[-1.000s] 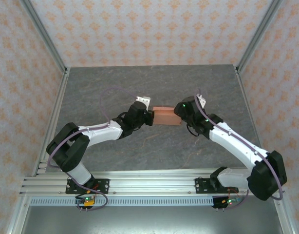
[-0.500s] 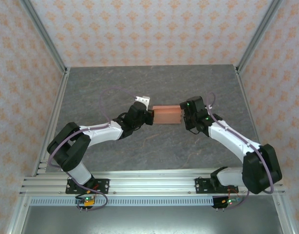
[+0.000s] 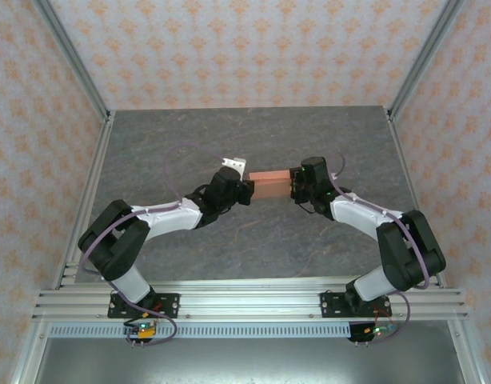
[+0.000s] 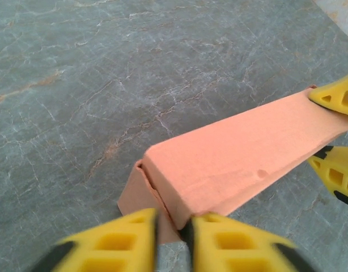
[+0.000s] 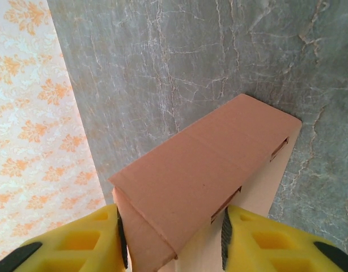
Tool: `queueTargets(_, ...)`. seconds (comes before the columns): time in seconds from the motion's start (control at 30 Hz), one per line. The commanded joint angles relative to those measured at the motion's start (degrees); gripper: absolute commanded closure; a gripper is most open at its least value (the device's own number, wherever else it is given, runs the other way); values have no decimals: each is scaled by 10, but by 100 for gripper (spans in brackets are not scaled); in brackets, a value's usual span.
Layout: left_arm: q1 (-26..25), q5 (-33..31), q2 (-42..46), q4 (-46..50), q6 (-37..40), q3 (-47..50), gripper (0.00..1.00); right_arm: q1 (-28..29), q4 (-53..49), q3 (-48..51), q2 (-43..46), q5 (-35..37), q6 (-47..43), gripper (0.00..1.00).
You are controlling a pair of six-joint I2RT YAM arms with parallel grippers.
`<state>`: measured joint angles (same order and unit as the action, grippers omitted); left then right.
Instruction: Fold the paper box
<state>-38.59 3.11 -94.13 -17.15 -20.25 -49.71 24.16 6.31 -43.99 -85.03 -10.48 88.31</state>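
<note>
- Paper box (image 3: 269, 182): salmon-orange card, already folded into a long closed shape. It sits over the middle of the grey marbled table (image 3: 229, 136), stretched crosswise between the two grippers.
- Left gripper (image 3: 247, 190): at the box's left end, arm reaching in from the near left.
- Left wrist view: the yellow fingers (image 4: 120, 241) are drawn close, with a narrow slit between them. The box's near end runs down into that slit. Cannot tell whether the card is pinched there or lies loose.
- Same view: a darker flap (image 4: 131, 195) sticks out at the near end, low on the left side of the box. The box's top face has a small dent.
- Right gripper (image 3: 293, 186): at the box's right end, grasping it.
- Right wrist view: one yellow finger (image 5: 89, 243) sits against each side of the box, with the box end filling the space between them.
- Left wrist view, far end: the right gripper's two fingertips bracket the box, one at its upper corner and one just under its lower edge.
- Right wrist view: tab slots show along the box's right-hand edge. The lid panel has one faint crease across it.
- Cannot tell whether the box rests on the table or is held clear of it.
- Orange-patterned wall (image 5: 26, 113) runs along the table's edge, beyond the box.
</note>
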Motion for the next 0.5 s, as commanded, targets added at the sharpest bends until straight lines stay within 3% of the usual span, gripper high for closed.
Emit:
queueTargets(0.0, -1, 29, 34, 7, 10, 11, 58, 0, -35, 13, -21, 27, -30, 58)
queueTargets(0.17, 0, 72, 96, -3, 12, 20, 38, 0, -27, 12, -39, 27, -41, 59)
queueTargets(0.3, 11, 62, 119, 16, 0, 0, 14, 0, -27, 3, -54, 21, -46, 59)
queueTargets(0.47, 32, 57, 55, 118, 31, -88, 11, -1, -28, -4, -68, 11, -51, 59)
